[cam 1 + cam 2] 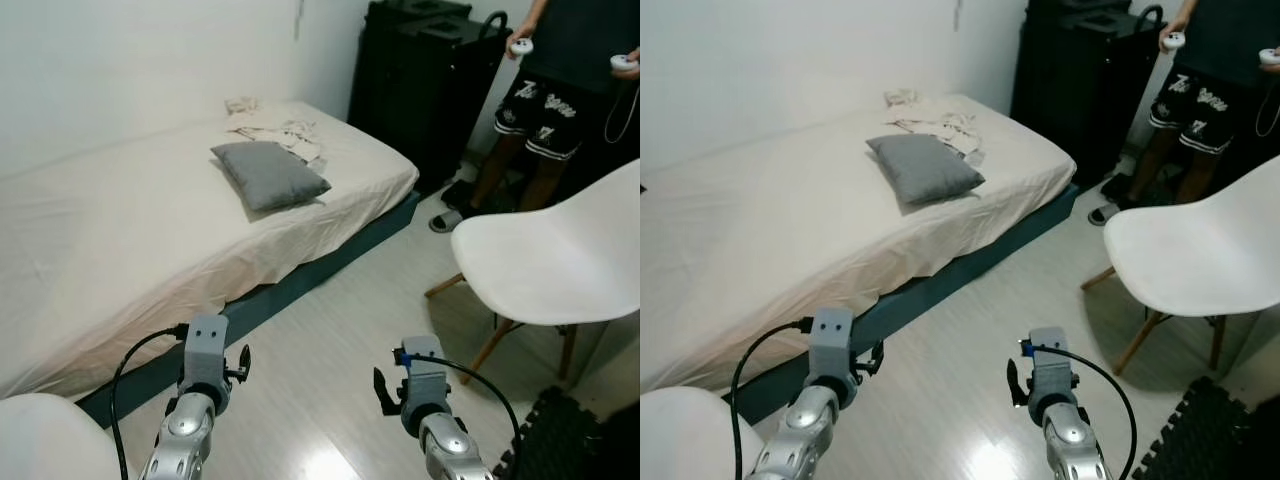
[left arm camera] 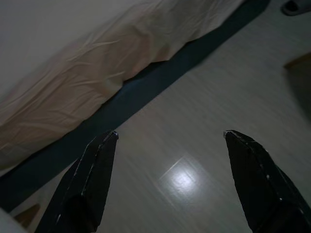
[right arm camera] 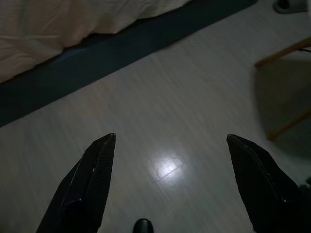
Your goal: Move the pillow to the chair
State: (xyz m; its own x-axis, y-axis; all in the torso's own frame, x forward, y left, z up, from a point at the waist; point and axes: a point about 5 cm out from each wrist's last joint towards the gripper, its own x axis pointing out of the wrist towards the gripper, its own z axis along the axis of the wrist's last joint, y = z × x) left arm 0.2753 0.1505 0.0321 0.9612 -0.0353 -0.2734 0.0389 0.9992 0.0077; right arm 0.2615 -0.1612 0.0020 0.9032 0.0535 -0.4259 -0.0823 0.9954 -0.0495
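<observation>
A: Near field: left hand [image 2: 170, 179] and right hand [image 3: 167, 182] both hang low over the pale wood-look floor [image 1: 330, 330], fingers spread wide, nothing in either.

B: Pillow?

A: Flat grey fabric pillow [image 1: 270, 176] lies on the cream-sheeted bed with the dark blue base [image 1: 120, 240], toward its far end, well apart from both hands. Crumpled pale cloth [image 1: 275, 128] sits just beyond it.

B: Chair?

A: White moulded plastic chair with wooden legs [image 1: 550, 262] is on the right, seat bare. A person in dark shorts [image 1: 545, 100] stands past it, beside a black cabinet [image 1: 425, 70].

B: Handling?

A: My read: light, soft, squashes under a pinch, not fragile, fabric not slippery. It'll sag from one corner. I'd pinch the near edge deep, or take opposite edges with both hands.

B: Risk?

A: Snagging the sheet along with it.
</observation>
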